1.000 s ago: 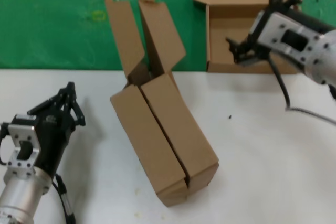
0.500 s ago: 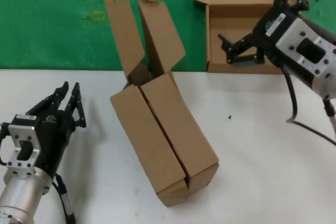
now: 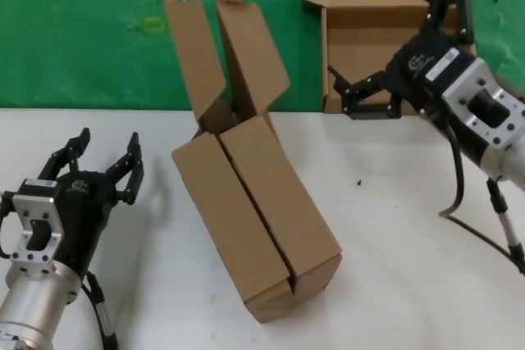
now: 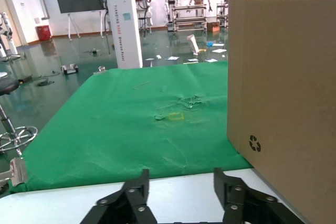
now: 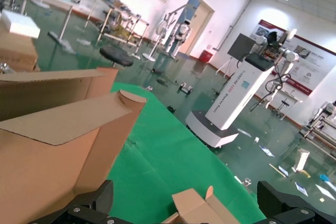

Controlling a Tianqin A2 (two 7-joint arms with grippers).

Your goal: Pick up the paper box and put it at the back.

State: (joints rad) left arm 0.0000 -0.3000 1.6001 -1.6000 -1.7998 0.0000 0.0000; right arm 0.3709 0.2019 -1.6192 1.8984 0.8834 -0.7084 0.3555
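Note:
The paper box (image 3: 361,59) is a shallow brown mailer with its lid open, lying on the green cloth at the back (image 3: 90,30) on the right. My right gripper (image 3: 371,28) is open wide and empty, hovering over the box's near side. In the right wrist view a corner of the box (image 5: 195,209) with an ear flap shows between the spread fingers (image 5: 89,203). My left gripper (image 3: 108,137) is open and empty over the white table at the left; it also shows in the left wrist view (image 4: 181,184).
Two tall brown boxes (image 3: 262,219) with rounded-tab lids (image 3: 221,47) lie side by side in the table's middle, slanting from the cloth's edge toward me. They show in the left wrist view (image 4: 283,87) and the right wrist view (image 5: 58,145). The white tabletop (image 3: 410,243) spreads around them.
My right gripper has stayed open wide and its arm has turned and drawn back toward me. My left gripper has opened from shut. The paper box has not moved.

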